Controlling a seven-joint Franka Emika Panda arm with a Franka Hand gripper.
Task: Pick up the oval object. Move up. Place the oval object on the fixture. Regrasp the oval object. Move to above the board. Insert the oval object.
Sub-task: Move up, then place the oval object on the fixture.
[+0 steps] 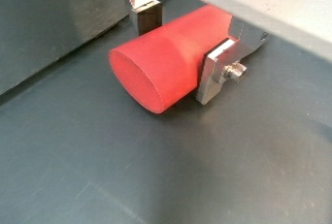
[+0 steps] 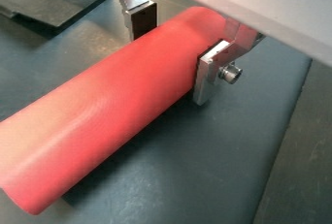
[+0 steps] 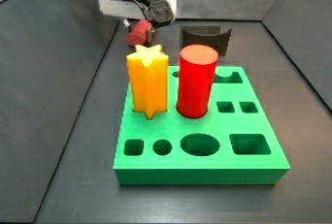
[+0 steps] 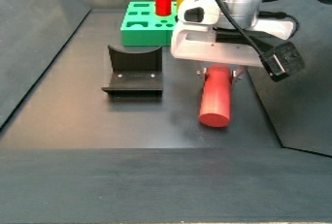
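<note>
Dark floor carries the oval peg lying flat, with the claw clenched around it. I judge the pick-up is in hand; next it needs a straight lift toward the fixture.

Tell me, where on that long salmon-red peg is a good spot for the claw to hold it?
Probably where the gripper holds it now: across the oval object near one end, coming from above. It lies lengthwise, so its sides are open to the fingers, and most of its length stays free.
</note>
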